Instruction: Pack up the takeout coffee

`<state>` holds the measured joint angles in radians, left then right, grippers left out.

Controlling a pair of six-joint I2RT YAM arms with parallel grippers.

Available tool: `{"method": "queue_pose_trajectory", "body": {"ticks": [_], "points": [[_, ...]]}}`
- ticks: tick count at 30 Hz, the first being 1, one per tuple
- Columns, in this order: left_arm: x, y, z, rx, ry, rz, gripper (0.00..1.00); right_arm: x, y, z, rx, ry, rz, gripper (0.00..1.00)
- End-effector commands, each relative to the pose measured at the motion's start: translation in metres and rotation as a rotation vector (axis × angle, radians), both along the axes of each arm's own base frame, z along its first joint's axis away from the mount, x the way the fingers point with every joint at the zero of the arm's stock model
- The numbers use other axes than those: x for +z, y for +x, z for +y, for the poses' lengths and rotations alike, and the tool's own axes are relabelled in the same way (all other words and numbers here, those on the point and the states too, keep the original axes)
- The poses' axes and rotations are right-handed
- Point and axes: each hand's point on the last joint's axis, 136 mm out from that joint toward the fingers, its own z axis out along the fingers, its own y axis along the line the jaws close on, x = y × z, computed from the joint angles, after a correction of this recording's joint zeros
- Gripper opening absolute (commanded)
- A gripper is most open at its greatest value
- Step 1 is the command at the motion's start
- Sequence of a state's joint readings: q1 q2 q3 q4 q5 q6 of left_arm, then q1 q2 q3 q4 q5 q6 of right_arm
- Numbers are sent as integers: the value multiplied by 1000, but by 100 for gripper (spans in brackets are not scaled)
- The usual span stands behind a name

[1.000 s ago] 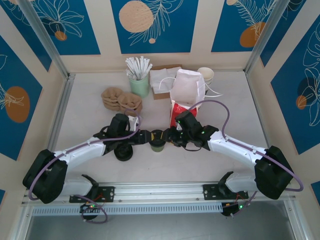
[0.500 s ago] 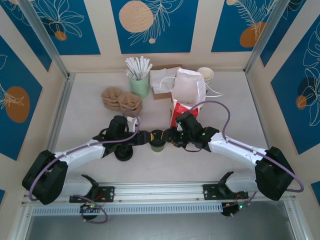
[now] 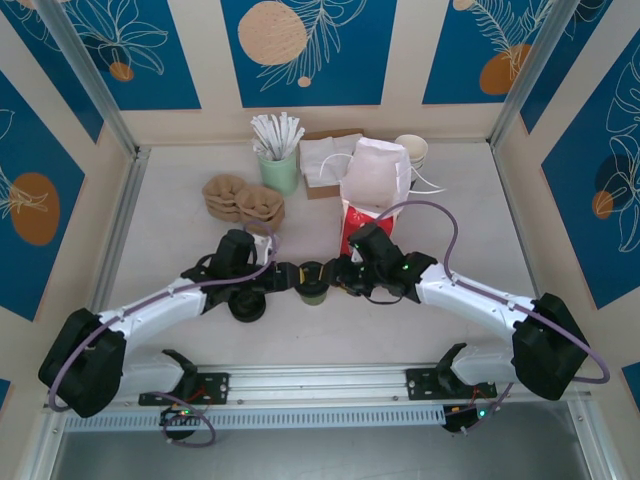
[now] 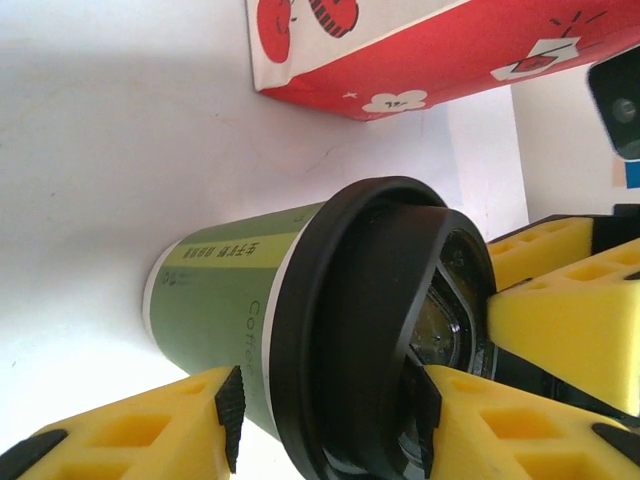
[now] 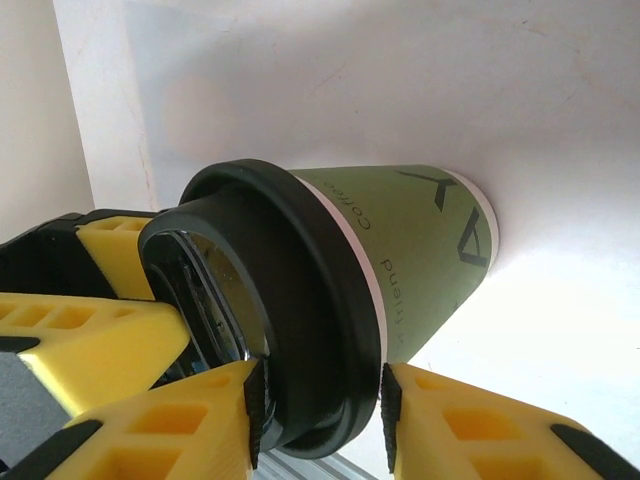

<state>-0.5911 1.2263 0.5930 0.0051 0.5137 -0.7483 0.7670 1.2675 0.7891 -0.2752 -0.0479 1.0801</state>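
Mock café booth: patterned wall panels [image 3: 310, 50], aluminium frame [image 3: 90, 75], straw cup [image 3: 277, 165].

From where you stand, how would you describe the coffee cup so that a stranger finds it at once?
On the white table, find the tall red-and-white paper bag. Just in front of it, toward the near edge and slightly left, stands a small cup. It alone is olive-green with a black lid.

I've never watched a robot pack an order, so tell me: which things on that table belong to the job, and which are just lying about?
In the job: takeout coffee; red-and-white paper bag, likely where it goes.
Lying about: black disc; cardboard cup carriers; green cup of white sticks; white napkins; white paper cups.
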Motion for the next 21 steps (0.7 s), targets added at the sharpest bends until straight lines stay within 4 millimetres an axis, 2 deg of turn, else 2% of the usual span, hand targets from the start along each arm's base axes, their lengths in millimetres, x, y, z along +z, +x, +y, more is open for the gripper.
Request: {"method": "queue_pose_trajectory", "body": {"ticks": [1,15,21], "points": [[-8,-10,11,4,84,43,51,5,-1,2,19,-27,-2,40],[5,-5,10,18,65,14,56,3,0,2,15,-47,4,43],[23,-3,7,4,44,-22,58,2,1,1,12,-56,3,43]]}}
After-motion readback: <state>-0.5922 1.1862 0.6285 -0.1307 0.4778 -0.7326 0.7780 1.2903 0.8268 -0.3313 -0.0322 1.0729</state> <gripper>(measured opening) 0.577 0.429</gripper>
